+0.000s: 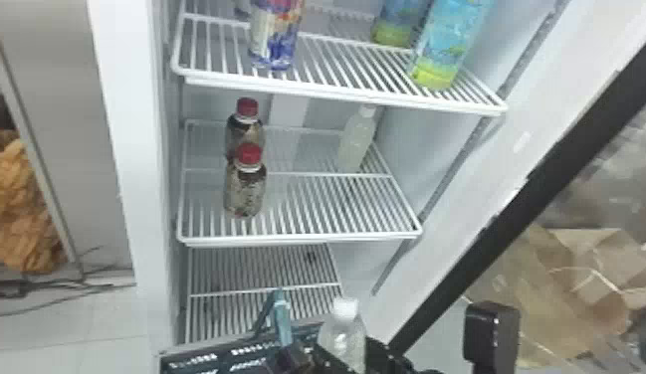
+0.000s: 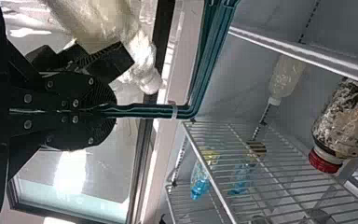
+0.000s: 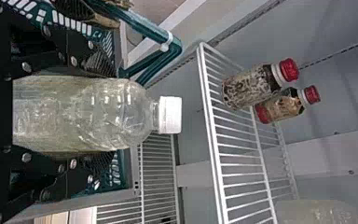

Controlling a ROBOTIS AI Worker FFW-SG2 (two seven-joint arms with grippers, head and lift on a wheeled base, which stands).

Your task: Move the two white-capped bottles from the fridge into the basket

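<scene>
White-capped clear plastic bottles number two: the first bottle (image 1: 347,334) is upright, clamped between the black fingers of the right gripper (image 1: 344,355), near the teal plastic basket (image 1: 237,349). The second bottle (image 1: 355,141), pale and cloudy, stands on the white wire middle shelf (image 1: 306,236) of the fridge (image 1: 130,99), toward the back right. Two red-capped dark bottles (image 1: 244,191) with cream-and-black wrappers stand at that shelf's left. Above are two blue bottles (image 1: 446,45) with yellow-green bases. The left gripper (image 1: 291,357) is closed on the basket's teal handle (image 1: 281,318).
</scene>
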